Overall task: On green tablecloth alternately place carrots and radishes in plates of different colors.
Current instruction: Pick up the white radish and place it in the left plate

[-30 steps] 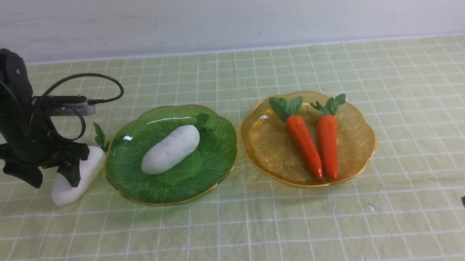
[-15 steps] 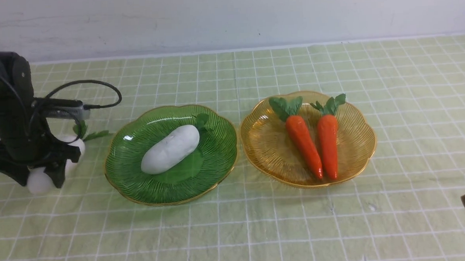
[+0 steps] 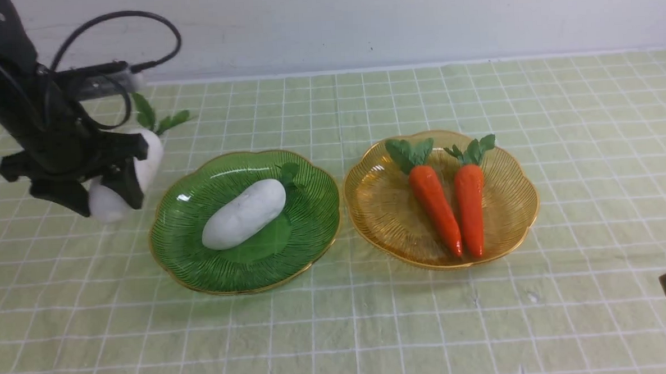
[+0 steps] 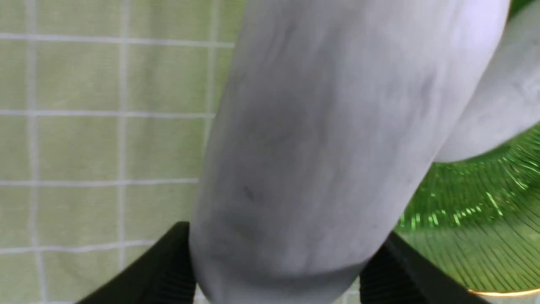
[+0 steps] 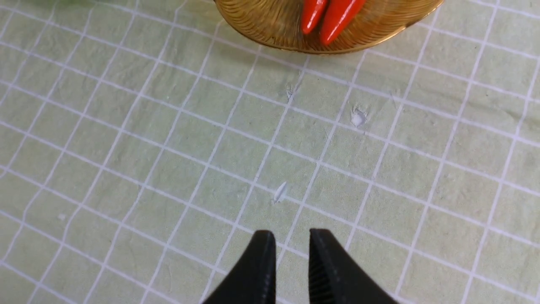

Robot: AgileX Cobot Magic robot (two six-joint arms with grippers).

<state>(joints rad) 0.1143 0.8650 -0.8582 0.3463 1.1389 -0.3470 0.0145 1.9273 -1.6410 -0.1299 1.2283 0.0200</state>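
My left gripper [image 3: 94, 194] grasps one radish [image 3: 149, 155] in the air, just beside the dark green plate [image 3: 312, 233] — the second radish [image 3: 244, 214] lies inside it; my right gripper [image 5: 291, 249] is closed, empty, above the tablecloth [image 5: 168, 147]

We worked at what looked like a robot lab bench: a bare white wall [image 3: 359, 23], a gridded green tablecloth [image 3: 373, 331], toy carrots [image 3: 434, 202] in an amber plate [image 3: 379, 207].

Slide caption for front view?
Left gripper holds one radish aloft beside the green plate containing the other radish; carrots lie in the amber plate.
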